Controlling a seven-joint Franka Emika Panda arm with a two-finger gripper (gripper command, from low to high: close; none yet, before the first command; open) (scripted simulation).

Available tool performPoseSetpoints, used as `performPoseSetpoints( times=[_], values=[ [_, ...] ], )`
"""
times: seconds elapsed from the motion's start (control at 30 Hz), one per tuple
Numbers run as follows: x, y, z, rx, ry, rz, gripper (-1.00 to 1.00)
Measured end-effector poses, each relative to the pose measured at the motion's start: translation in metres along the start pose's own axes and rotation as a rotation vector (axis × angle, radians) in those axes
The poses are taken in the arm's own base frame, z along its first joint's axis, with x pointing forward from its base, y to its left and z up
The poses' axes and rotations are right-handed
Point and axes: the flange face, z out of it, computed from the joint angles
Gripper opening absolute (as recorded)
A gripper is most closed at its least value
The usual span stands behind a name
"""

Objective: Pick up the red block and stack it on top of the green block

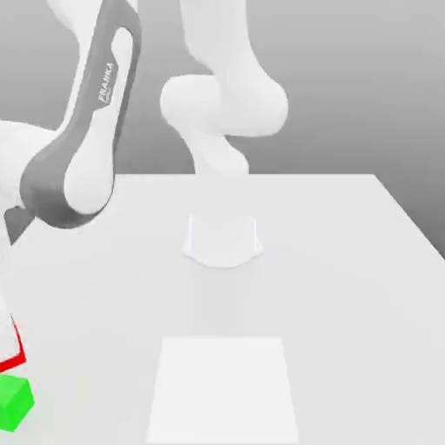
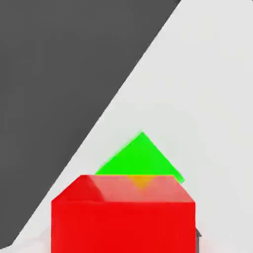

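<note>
Holding the red block (image 2: 123,227) between the fingers (image 1: 7,341), closed on it. Appears at the exterior view's left edge, just above the green block (image 1: 15,403); cannot tell if touching. In the hand view, overlaps part of the green block, turned at an angle to the red. Reads "FRANKA" in pale letters on the dark band of the arm (image 1: 87,130). Also shows a pale square (image 1: 223,391) on the white desk (image 1: 348,287).

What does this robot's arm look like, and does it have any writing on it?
The arm is smooth, glossy white with rounded, bulging joints. One section has a dark grey band running along it and around a rounded joint, with "FRANKA" lettered on the grey in white.
</note>
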Motion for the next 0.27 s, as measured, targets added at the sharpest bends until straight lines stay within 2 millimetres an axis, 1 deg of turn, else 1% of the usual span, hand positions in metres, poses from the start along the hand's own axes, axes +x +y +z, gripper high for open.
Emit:
performPoseSetpoints(
  times=[0.03, 0.2, 0.23, 0.27],
  values=[
    [0.0009, 0.0004, 0.0134, 0.000, 0.001, 0.003, 1.00],
    [0.0009, 0.0004, 0.0134, 0.000, 0.001, 0.003, 1.00],
    [0.0013, 0.0008, 0.0202, -0.001, 0.001, 0.004, 1.00],
    [0.0015, 0.0005, 0.0156, -0.001, 0.001, 0.005, 1.00]
  ],
)
